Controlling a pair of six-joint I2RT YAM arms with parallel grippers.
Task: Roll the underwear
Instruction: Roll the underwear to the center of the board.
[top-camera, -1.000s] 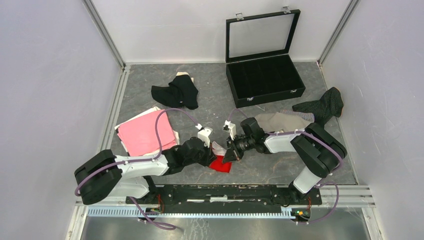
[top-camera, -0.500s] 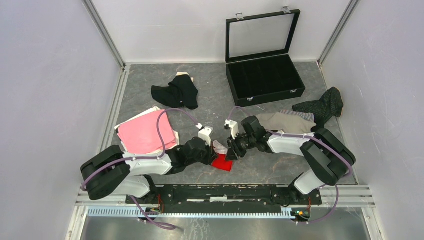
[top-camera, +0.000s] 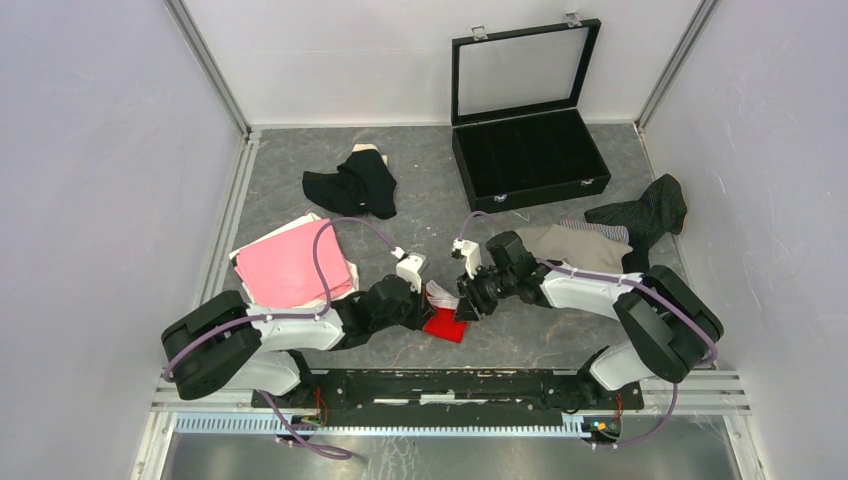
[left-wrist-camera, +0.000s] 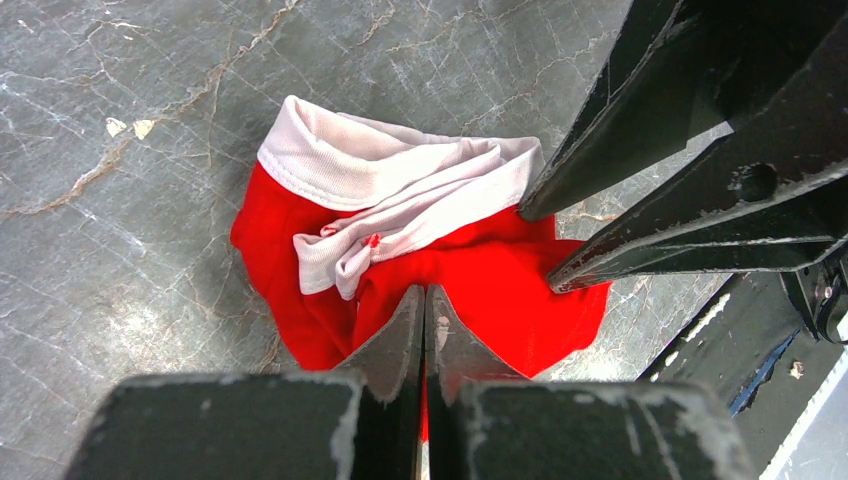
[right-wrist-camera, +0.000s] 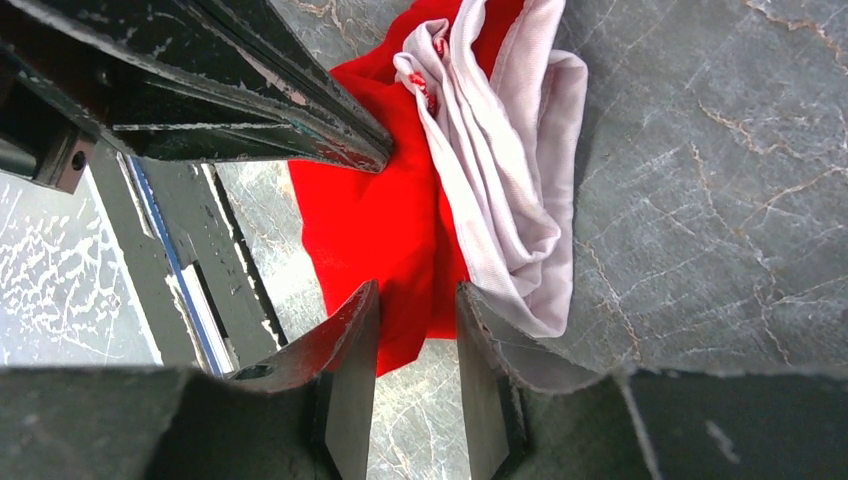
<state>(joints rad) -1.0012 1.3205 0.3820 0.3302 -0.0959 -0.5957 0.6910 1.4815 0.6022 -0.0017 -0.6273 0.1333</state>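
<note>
The red underwear (top-camera: 443, 326) with a white waistband (left-wrist-camera: 370, 175) lies crumpled on the grey table between my two arms. My left gripper (left-wrist-camera: 424, 291) is shut, its tips pinching a fold of the red cloth, and a red sliver shows between its fingers. My right gripper (right-wrist-camera: 418, 290) faces it from the other side. Its jaws stand apart over the red edge of the same underwear (right-wrist-camera: 385, 215), beside the bunched waistband, gripping nothing. In the top view the left gripper (top-camera: 425, 311) and the right gripper (top-camera: 463, 308) nearly meet over the garment.
Other underwear lies around: black (top-camera: 352, 185) at the back, pink (top-camera: 293, 268) at the left, beige (top-camera: 570, 243) and dark pinstriped (top-camera: 645, 212) at the right. An open black glass-lidded case (top-camera: 530, 150) stands at the back right. The metal rail (top-camera: 450, 385) runs along the near edge.
My right gripper has opened and let go of the red underwear, and that arm's elbow has swung right. My left gripper stays shut on the cloth.
</note>
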